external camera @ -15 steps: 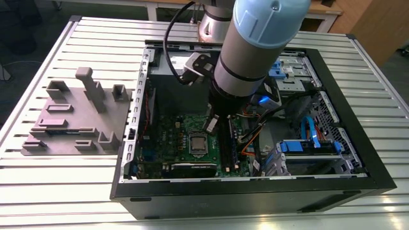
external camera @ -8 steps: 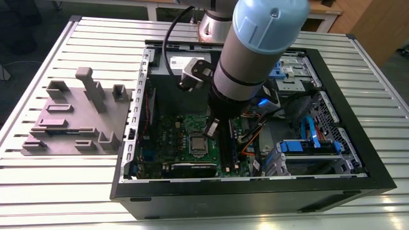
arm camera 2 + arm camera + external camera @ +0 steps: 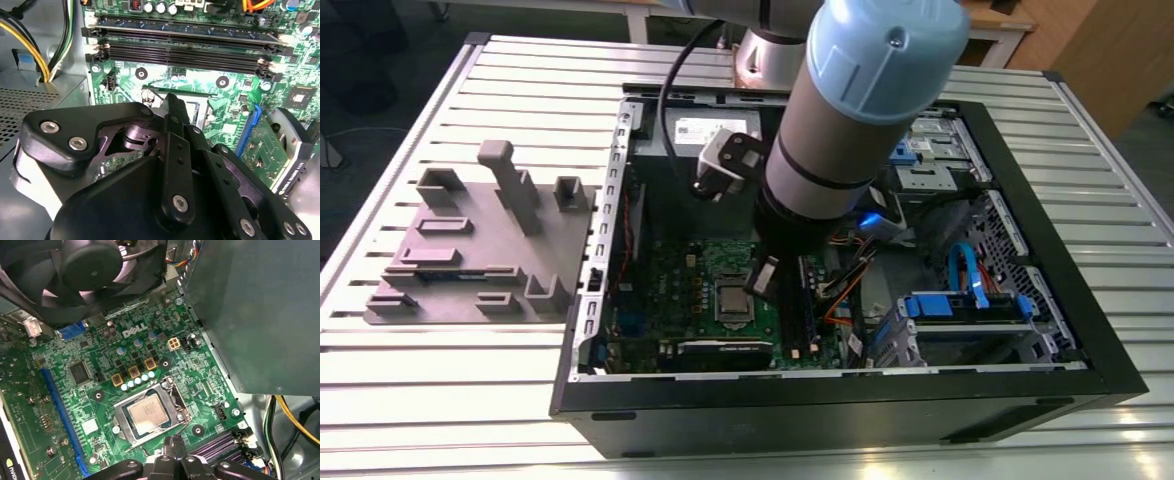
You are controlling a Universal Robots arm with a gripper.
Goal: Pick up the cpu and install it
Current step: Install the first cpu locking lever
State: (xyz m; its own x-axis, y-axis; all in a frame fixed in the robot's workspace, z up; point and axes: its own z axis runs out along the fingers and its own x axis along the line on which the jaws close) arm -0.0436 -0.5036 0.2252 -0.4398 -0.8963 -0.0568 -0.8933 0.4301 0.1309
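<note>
The gripper (image 3: pixel 172 452), fingers nearly together and holding nothing, hovers just beside the socket (image 3: pixel 150 415) where the cpu (image 3: pixel 147 413) sits; it should lie flat and square.

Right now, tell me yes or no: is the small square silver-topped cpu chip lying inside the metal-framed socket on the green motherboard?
Yes. In the first wrist view the cpu lies flat within the socket frame on the motherboard.
</note>
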